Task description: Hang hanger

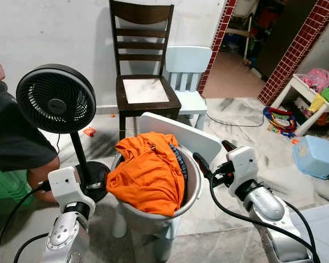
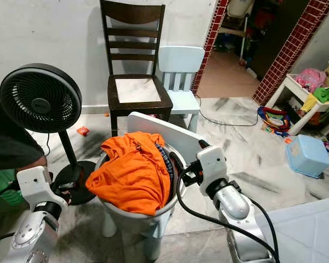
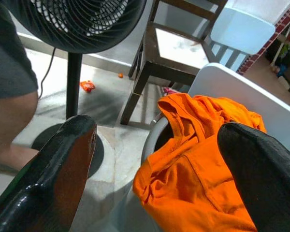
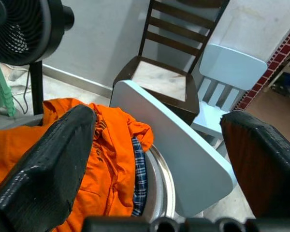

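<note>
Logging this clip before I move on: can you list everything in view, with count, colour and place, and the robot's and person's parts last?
Garment: one, orange, heaped in and over the basin.
Checked cloth: one, blue plaid, tucked under the garment at the basin's right side.
Basin: one, grey-white, on a small white chair directly ahead.
White chair: one, child-size, holding the basin.
Fan: one, black, standing on the floor to the left.
Dark chair: one, brown wood, against the wall.
Pale blue chair: one, child-size, beside the dark chair.
Blue box: one, on the floor, right.
Toy shelf: one, white, far right.
Person: one, dark shorts, left edge.
Left gripper: open, left of basin.
Right gripper: open, right of basin.
</note>
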`<state>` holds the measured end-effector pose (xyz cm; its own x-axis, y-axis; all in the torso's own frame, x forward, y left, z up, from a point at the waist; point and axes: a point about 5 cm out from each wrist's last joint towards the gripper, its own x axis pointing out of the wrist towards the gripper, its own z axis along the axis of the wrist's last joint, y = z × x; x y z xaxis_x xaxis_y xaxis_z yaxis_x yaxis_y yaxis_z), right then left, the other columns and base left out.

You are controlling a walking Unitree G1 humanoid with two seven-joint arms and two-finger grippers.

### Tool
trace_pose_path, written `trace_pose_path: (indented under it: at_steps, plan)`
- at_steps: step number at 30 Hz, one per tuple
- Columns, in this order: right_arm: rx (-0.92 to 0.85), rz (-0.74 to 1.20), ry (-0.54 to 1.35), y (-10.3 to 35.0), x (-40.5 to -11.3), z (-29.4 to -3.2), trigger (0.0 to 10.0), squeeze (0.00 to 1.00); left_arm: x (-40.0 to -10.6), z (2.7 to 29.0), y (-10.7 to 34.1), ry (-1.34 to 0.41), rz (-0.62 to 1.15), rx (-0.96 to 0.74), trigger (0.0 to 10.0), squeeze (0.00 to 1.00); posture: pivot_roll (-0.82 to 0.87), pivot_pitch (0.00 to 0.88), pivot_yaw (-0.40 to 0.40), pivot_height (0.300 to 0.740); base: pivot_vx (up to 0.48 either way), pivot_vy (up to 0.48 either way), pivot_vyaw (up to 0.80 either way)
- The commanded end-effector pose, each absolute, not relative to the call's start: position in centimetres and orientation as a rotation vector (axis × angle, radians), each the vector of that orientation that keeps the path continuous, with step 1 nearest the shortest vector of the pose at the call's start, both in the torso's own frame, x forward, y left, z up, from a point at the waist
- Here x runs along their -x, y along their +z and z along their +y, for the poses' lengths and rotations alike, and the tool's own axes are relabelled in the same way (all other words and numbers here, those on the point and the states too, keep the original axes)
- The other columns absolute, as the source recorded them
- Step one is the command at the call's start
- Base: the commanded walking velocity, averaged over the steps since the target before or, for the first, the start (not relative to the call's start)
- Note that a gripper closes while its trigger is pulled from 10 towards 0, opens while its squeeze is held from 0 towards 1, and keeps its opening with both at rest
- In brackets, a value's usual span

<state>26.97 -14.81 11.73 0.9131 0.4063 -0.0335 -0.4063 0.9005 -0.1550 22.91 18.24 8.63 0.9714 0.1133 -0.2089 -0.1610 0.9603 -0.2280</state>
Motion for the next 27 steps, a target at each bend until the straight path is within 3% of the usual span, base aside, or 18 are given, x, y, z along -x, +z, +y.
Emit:
trace_pose_path:
  at_steps: [1, 8, 19, 27]
  plan:
    - [0.165, -0.004, 0.402, 12.0, -27.2, -15.4, 10.0, 0.00, -23.1, 18.0, 8.3, 0.137, 0.213, 0.261, 10.0, 0.00, 0.03, 0.028, -0.147, 0.740, 0.000, 0.000, 0.00]
    - [0.168, -0.005, 0.393, 12.3, -27.1, -15.8, 10.0, 0.00, -24.0, 17.7, 7.5, 0.131, 0.267, 0.305, 10.0, 0.00, 0.01, 0.032, -0.155, 0.740, 0.000, 0.000, 0.00]
    - [0.218, 0.021, 0.381, 13.4, -26.6, -18.0, 10.0, 0.00, -25.5, 15.0, 6.6, 0.116, 0.310, 0.483, 10.0, 0.00, -0.05, 0.041, -0.207, 0.740, 0.000, 0.000, 0.00]
    - [0.251, 0.085, 0.390, 13.4, -24.2, -19.5, 10.0, 0.00, -25.9, 13.5, 6.5, 0.141, 0.322, 0.597, 10.0, 0.00, -0.12, 0.069, -0.235, 0.740, 0.000, 0.000, 0.00]
